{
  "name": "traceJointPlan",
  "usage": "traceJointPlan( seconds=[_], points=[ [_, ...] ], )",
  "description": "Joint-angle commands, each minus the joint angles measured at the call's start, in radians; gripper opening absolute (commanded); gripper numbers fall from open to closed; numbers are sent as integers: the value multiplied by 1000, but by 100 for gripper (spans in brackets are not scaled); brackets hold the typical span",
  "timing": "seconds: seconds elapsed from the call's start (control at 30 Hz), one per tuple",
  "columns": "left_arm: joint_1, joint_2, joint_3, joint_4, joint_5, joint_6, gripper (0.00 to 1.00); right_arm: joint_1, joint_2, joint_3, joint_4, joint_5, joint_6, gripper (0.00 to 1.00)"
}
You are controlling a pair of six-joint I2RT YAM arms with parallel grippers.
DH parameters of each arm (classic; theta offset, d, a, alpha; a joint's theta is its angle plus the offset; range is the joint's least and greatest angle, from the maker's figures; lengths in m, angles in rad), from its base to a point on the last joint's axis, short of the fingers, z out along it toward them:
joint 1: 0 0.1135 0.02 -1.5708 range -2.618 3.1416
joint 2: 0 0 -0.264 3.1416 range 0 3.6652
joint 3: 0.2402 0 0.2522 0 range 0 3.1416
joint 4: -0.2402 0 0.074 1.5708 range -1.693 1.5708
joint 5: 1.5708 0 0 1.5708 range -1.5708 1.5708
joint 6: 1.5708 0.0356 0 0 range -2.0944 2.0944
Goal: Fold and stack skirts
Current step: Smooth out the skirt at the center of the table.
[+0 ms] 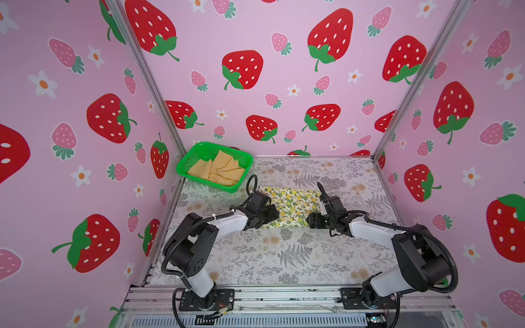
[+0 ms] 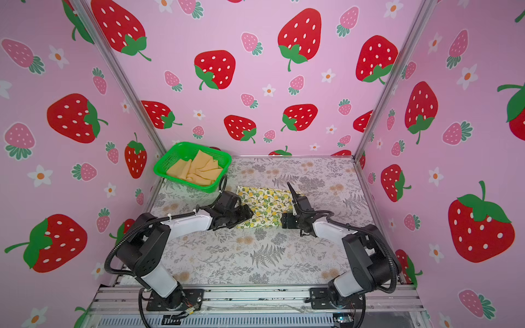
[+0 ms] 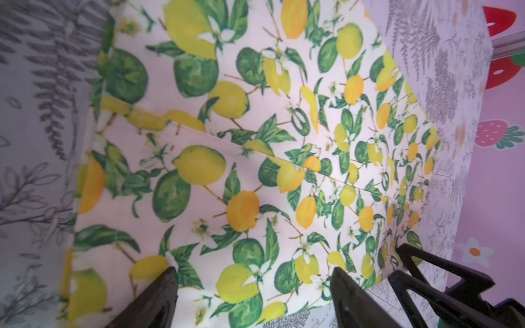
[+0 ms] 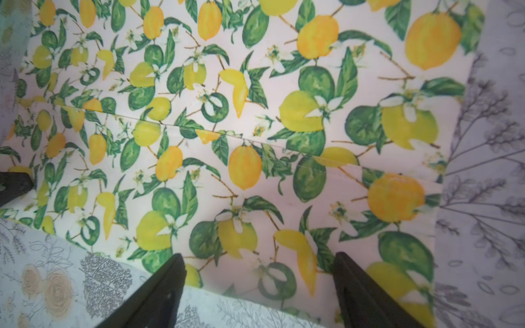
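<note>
Lemon skirt (image 1: 292, 204) (image 2: 267, 203) lies flat & folded on the tabletop (image 1: 284, 255) (image 2: 255, 255), approx mid-width and a bit toward the far side, w/ one layer's stitched hem running across the top of it in both wrist views (image 3: 255, 142) (image 4: 227, 136). Left hand (image 1: 274, 217) (image 2: 247, 215) sits low at the skirt's near-left corner. It's released, w/ fingers spread wide & nothing btwn them, only print showing in the gap (image 3: 254, 269). Right hand (image 1: 309, 220) (image 2: 284, 220) is at the near-right corner, pointing left toward the other hand. It's also released, spread wide over the skirt's near edge (image 4: 258, 255) w/ no cloth pinched. Can't tell whether any fingertip touches the fabric. The two hands face each other across the skirt's near edge, apart. Tan skirt (image 1: 221, 170) (image 2: 199, 170) is rumpled, not folded, inside the green basket (image 1: 181, 168) (image 2: 159, 168) in the far-left corner of the tabletop. The basket's near-right corner is near the lemon skirt's far-left corner, w/ a gap btwn them. Tabletop has a grey fern & flower pattern, and the walls around it are pink w/ strawberries.
</note>
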Motion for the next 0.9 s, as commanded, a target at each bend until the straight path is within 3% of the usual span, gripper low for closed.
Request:
traceJointPlan(
  seconds=[0.0,0.33,0.5,0.87],
  points=[
    [9,10,-27,7,-32,1,85,5,-3,-34,13,15,22,85],
    [9,4,-54,33,-15,-10,85,-6,-78,83,-68,121,-27,88],
    [10,-22,63,-46,-19,28,86,-46,-25,198,-128,173,-80,100],
    [12,114,292,-108,53,69,88,-147,146,271,-117,127,-126,100]
  ],
)
